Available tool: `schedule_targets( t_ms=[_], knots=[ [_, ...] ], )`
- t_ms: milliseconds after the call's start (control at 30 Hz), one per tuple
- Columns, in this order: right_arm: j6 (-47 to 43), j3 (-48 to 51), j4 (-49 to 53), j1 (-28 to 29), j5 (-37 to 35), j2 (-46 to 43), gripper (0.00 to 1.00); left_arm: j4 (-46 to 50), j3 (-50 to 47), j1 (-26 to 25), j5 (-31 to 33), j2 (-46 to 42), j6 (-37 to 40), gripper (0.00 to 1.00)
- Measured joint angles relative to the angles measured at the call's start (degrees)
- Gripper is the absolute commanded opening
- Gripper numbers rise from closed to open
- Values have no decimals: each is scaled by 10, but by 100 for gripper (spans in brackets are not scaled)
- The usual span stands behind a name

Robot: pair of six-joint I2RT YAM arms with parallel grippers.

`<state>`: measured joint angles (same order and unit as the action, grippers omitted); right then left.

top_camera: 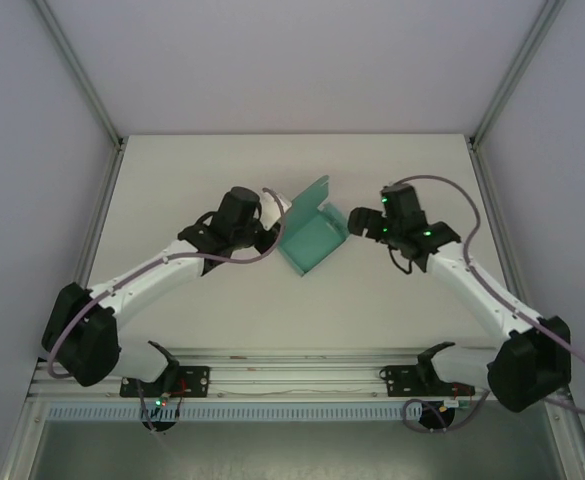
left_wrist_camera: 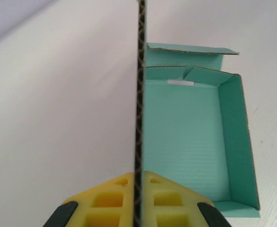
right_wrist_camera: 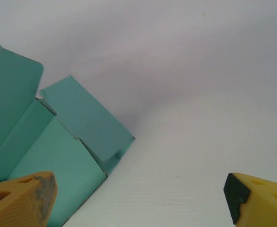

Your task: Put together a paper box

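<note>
- The paper box, teal-green and half folded, sits near the middle of the table, with 1 tall panel raised on its 10 o'clock side.
- From above, its long axis runs roughly from 7 o'clock to 1 o'clock, between the 2 arms.
- The left gripper meets the box from 9 o'clock. In the left wrist view, the left gripper has its yellow pads pressed together on that raised panel, seen edge-on as a dark line running to 12 o'clock.
- In that view, the open tray of the box lies toward 3 o'clock of the clamped panel, with its far end at 12 o'clock partly folded in.
- The right gripper waits at the box's 3 o'clock side, its jaws wide apart and holding nothing.
- In the right wrist view, the box lies at 9 o'clock of the right gripper. It overlaps 1 finger; I cannot tell whether they touch.
- The right arm seems better placed for the free flaps, which lie off-centre from its jaws towards 9 o'clock.
</note>
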<state>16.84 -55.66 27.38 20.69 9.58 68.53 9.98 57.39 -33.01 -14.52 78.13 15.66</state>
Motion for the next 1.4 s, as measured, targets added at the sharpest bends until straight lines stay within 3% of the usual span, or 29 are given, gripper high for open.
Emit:
schedule_targets(
  t_ms=[200,367,600,767,1000,1133,1233,1400],
  knots=[
    [-52,-18,-12,-129,212,-3,81,3,7,-2,-25,-78,73,0],
    [-127,-64,-3,-136,346,38,80,3,8,-3,-53,-103,105,0],
    [-215,-95,35,-136,434,75,69,23,16,-3,-68,-94,115,0],
    [-250,-95,58,-136,441,92,67,23,17,-3,-83,-94,115,0],
    [-273,-95,76,-121,455,110,52,23,18,-3,-91,-94,114,0],
    [-276,-96,80,-96,450,110,50,22,19,-3,-91,-88,112,0],
    [-267,-96,76,-73,415,110,43,24,30,-3,-91,-72,108,0],
    [-230,-96,59,-30,288,110,33,27,37,-3,-90,-61,95,0]
  ],
)
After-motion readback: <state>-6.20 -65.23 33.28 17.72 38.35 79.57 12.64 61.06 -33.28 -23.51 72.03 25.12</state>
